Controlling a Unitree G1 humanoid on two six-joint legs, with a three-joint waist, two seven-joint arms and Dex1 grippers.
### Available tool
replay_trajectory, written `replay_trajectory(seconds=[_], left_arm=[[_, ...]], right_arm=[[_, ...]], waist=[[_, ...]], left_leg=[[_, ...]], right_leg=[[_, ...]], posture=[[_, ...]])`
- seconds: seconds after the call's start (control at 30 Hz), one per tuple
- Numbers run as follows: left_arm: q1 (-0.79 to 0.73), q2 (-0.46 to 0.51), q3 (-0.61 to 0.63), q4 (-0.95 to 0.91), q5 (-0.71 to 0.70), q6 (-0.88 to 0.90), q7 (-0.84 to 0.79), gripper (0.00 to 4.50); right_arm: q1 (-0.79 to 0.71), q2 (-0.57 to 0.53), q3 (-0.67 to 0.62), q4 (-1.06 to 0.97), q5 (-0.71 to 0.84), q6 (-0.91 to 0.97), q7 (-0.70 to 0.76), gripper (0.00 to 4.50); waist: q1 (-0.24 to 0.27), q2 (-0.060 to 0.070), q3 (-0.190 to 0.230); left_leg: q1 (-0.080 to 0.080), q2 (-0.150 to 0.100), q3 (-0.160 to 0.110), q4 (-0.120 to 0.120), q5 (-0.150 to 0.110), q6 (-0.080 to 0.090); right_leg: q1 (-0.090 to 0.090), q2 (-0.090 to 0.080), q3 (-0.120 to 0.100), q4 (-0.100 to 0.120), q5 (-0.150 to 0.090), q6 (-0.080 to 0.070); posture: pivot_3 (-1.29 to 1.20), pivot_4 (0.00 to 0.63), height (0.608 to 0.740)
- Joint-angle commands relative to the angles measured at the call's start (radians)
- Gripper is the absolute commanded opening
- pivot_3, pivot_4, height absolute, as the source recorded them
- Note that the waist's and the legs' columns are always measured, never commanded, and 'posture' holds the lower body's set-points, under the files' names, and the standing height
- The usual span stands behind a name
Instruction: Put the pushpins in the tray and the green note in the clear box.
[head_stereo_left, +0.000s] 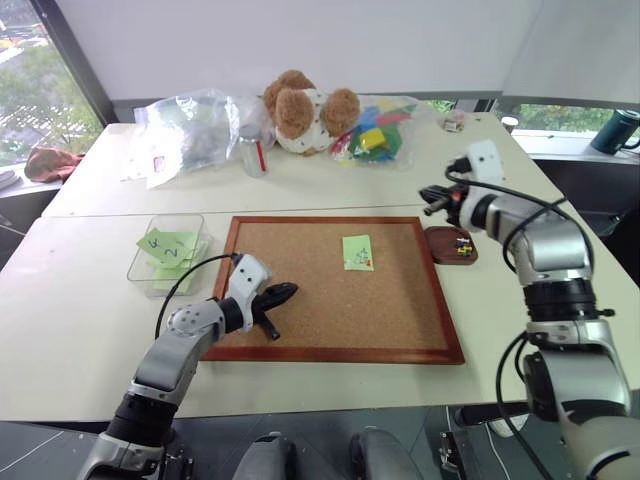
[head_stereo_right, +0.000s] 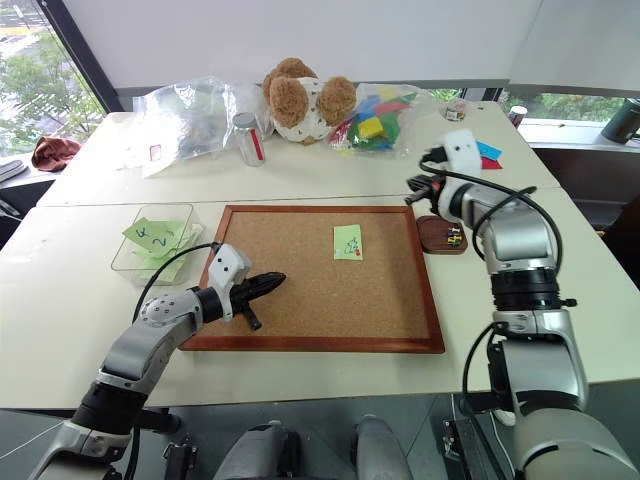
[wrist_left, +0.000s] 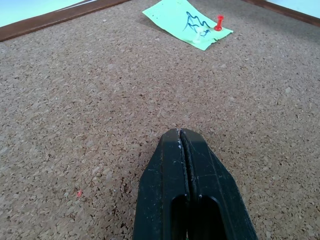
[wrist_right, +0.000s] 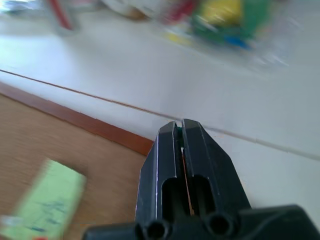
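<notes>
Your right gripper (wrist_right: 180, 131) hangs above the table just beyond the corkboard (head_stereo_left: 300, 300), near the tray (head_stereo_left: 434, 240); its fingers are pressed together with a thin sliver of something green caught between the tips, most likely a pushpin on its way to the tray, though you cannot be sure what it is. The tray sits just off the board's right edge and already carries a few coloured pushpins (head_stereo_left: 462, 244). The green note (wrist_left: 187, 22) lies on the board, pinned by a red pushpin (wrist_left: 219, 22) and a clear one (wrist_left: 200, 36), so it cannot be lifted until both come out. Your left gripper (wrist_left: 181, 137) is fully closed and empty, resting low over the board's near left part, well apart from the note and seemingly parked out of the way. The clear box (head_stereo_left: 140, 258) sits left of the board with other green notes inside.
</notes>
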Motion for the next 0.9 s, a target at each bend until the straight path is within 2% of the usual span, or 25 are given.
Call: replay_trajectory(seconds=[0.03,0.3,0.37,0.43,0.63,0.9], left_arm=[[0.018,0.006,-0.015,0.043,0.028,0.022,0.0,0.0],[0.02,0.01,-0.012,0.049,0.033,0.013,-0.004,0.0],[0.02,0.011,-0.012,0.049,0.035,0.012,-0.004,0.0],[0.02,0.012,-0.011,0.049,0.036,0.01,-0.004,0.0],[0.019,0.015,-0.007,0.052,0.039,0.006,-0.006,0.0],[0.017,0.015,-0.006,0.057,0.041,0.001,-0.009,0.0]], right_arm=[[0.017,-0.022,-0.012,0.052,-0.019,-0.049,-0.012,0.02],[0.049,-0.031,0.012,0.163,-0.054,-0.098,-0.008,0.02],[0.052,-0.029,0.013,0.177,-0.056,-0.106,-0.007,0.57],[0.054,-0.028,0.012,0.181,-0.056,-0.11,-0.003,1.36],[0.048,-0.035,0.003,0.167,-0.056,-0.106,0.004,4.35],[0.046,-0.054,-0.014,0.063,-0.024,-0.077,0.053,4.35]], waist=[[-0.001,0.001,0.0],[-0.001,0.002,-0.001],[-0.001,0.002,-0.001],[-0.001,0.002,-0.001],[-0.001,0.002,-0.001],[-0.001,0.002,-0.001]], left_leg=[[0.0,0.0,0.0,0.0,0.0,0.0],[0.001,0.0,0.0,0.0,0.0,0.0],[0.001,0.0,0.0,0.0,0.0,0.0],[0.001,0.0,0.0,0.0,0.0,0.0],[0.001,0.0,0.0,0.0,0.0,0.0],[0.001,0.0,0.0,0.0,0.0,0.0]], right_leg=[[0.0,0.0,0.0,0.0,0.0,0.0],[0.001,0.0,0.0,0.0,0.0,0.0],[0.001,0.0,0.0,0.0,0.0,0.0],[0.001,0.0,0.0,0.0,0.0,0.0],[0.001,0.0,0.0,0.0,0.0,0.0],[0.001,0.0,0.0,0.0,0.0,0.0]], posture=[[0.0,0.15,0.74],[0.0,0.15,0.74],[0.0,0.15,0.74],[0.0,0.15,0.74],[0.0,0.15,0.74],[0.0,0.15,0.74]])
